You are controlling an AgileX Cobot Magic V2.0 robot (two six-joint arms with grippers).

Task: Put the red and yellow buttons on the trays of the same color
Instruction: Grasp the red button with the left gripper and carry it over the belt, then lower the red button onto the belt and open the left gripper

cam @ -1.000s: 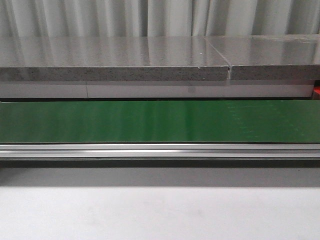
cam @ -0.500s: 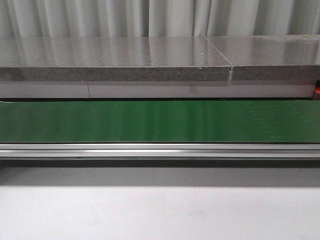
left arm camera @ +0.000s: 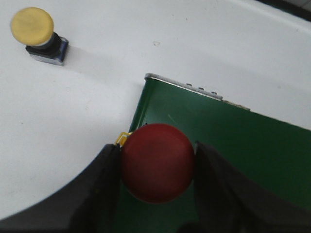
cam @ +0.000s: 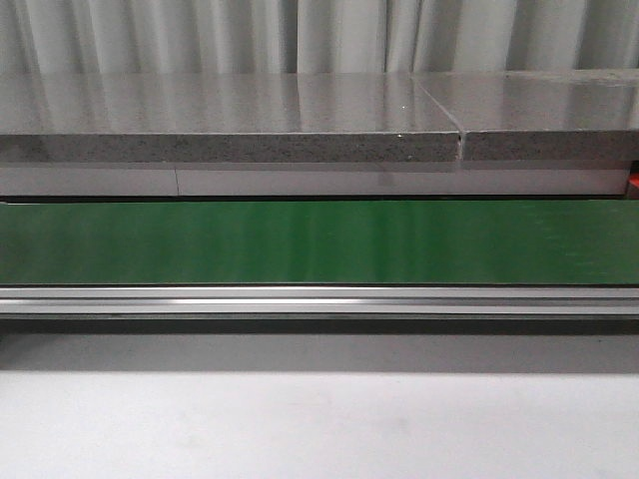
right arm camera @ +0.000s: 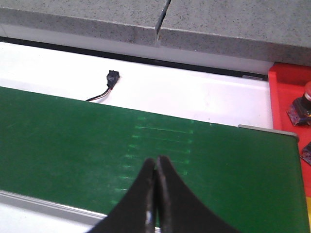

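In the left wrist view my left gripper is shut on a red button, held over the end corner of the green conveyor belt. A yellow button on a dark base stands apart on the white table. In the right wrist view my right gripper is shut with nothing in it, above the green belt. A red tray lies past the belt's end, with red buttons in it. The edge of a yellow tray shows next to it. Neither gripper appears in the front view.
The front view shows the green belt with its aluminium rail, a grey stone shelf behind and white table in front. A small black connector with wires lies on the white surface beyond the belt.
The front view shows no real change over the last second; only the reflections on the belt shift slightly.
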